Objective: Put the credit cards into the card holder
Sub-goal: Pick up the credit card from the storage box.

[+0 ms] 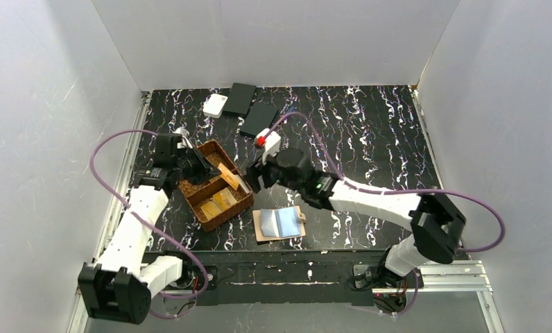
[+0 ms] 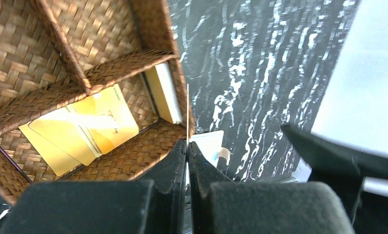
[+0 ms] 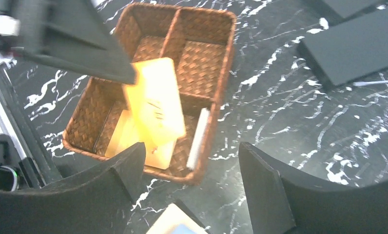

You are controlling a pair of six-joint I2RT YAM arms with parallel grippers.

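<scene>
My left gripper (image 1: 208, 167) hangs over the brown woven tray (image 1: 192, 193), shut on an orange-gold credit card (image 1: 227, 174). In the left wrist view that card (image 2: 187, 109) shows edge-on as a thin line rising from the shut gripper (image 2: 187, 144). In the right wrist view its face (image 3: 155, 100) stands tilted above the tray (image 3: 224, 58). More gold credit cards (image 2: 80, 129) lie in a tray compartment, and a pale one (image 3: 198, 139) leans on its wall. The card holder (image 1: 279, 223) lies open and tan, with a bluish card inside. My right gripper (image 1: 256, 177) is open and empty beside the tray.
Two flat black boxes (image 1: 240, 98) (image 1: 260, 118) and a white square box (image 1: 215, 105) sit at the back. A small white device with a red button (image 1: 268, 141) is mounted on my right gripper. White walls enclose the black marbled table (image 1: 370, 132).
</scene>
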